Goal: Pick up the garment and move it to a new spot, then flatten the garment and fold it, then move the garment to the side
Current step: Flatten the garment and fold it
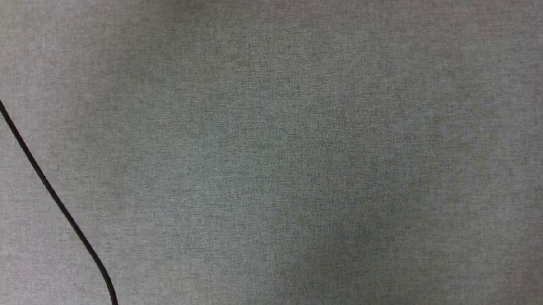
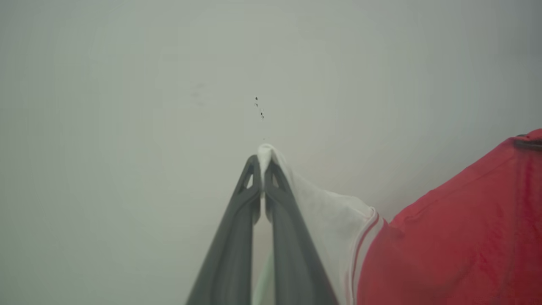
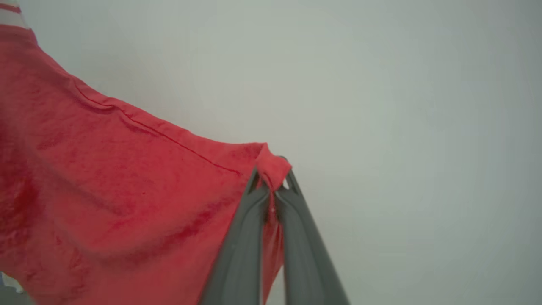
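Observation:
In the left wrist view my left gripper (image 2: 263,163) is shut on the tip of the white sleeve of the garment (image 2: 457,237); the red body and striped sleeve trim hang off to the right. My right gripper (image 3: 272,176) is shut on a red corner of the garment (image 3: 106,186) in the right wrist view, and the cloth spreads away to the left with a seam running across it. Both pinched tips stick out just past the fingertips. The cloth hangs in front of a pale plain surface, stretched between the two grippers.
The head view looks down on a grey woven surface (image 1: 299,160). A thin black cable (image 1: 42,178) curves across its left side down to the bottom edge. A few small dark specks (image 2: 259,108) mark the pale surface beyond my left gripper.

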